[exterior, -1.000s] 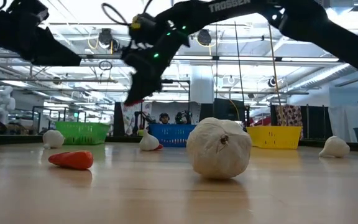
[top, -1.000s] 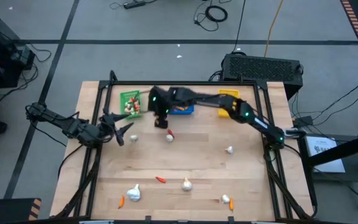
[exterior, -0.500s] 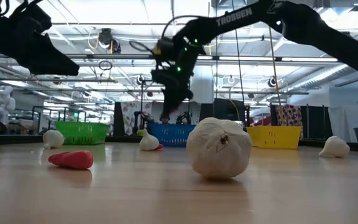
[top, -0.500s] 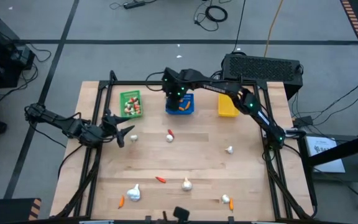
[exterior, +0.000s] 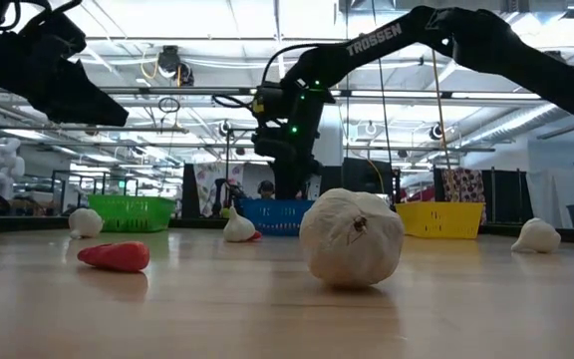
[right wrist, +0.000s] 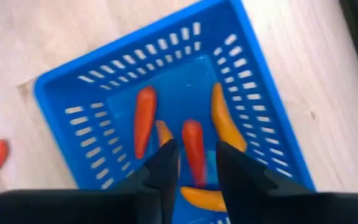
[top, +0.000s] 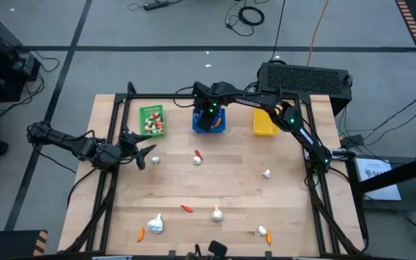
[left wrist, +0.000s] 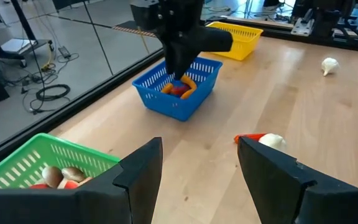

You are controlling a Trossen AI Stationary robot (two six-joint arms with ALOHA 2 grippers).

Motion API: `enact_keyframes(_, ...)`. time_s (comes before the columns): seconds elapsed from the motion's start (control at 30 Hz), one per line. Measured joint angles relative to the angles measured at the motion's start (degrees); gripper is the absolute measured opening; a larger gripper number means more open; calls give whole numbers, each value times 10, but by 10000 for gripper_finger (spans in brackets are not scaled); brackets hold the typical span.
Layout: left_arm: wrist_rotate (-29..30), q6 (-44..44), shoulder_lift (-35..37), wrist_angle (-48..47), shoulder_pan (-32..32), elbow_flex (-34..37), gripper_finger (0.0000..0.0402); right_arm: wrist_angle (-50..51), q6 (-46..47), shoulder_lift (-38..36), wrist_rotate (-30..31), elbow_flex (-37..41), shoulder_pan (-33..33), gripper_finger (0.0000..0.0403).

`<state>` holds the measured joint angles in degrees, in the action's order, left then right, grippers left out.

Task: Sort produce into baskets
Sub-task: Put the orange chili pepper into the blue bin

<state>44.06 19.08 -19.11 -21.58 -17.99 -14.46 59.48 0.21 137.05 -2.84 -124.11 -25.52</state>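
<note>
High view: the right gripper (top: 209,115) is hovering over the blue basket (top: 209,120), midway along the table's far edge between the green basket (top: 152,120) and the yellow basket (top: 264,120); the left gripper (top: 144,153) is waiting near the left edge, its fingers standing apart, empty.

Low view: the right arm is reaching down above the blue basket's rim.

Left wrist view: a garlic bulb (left wrist: 272,141) beside a red piece is lying just ahead of the left gripper (the nearer arm for it).

Right wrist view: the right fingers are standing slightly parted; a red pepper (right wrist: 194,149) is showing between them, lengthwise along the gap; whether it is gripped or already lying among the orange pieces cannot be told.
</note>
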Motion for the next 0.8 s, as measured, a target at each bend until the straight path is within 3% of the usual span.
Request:
enact_keyframes(0.2, -21, -12, 0, 0, 12, 0, 217, 14, 2, -4, -1, 0, 2, 140)
enact_keyframes(0.47, -23, -15, 0, 0, 20, 0, 217, 20, 11, -49, 2, 0, 19, 145)
enact_keyframes(0.8, -27, -19, 0, 0, 20, 0, 217, 0, 12, -89, -3, -1, 176, 144)
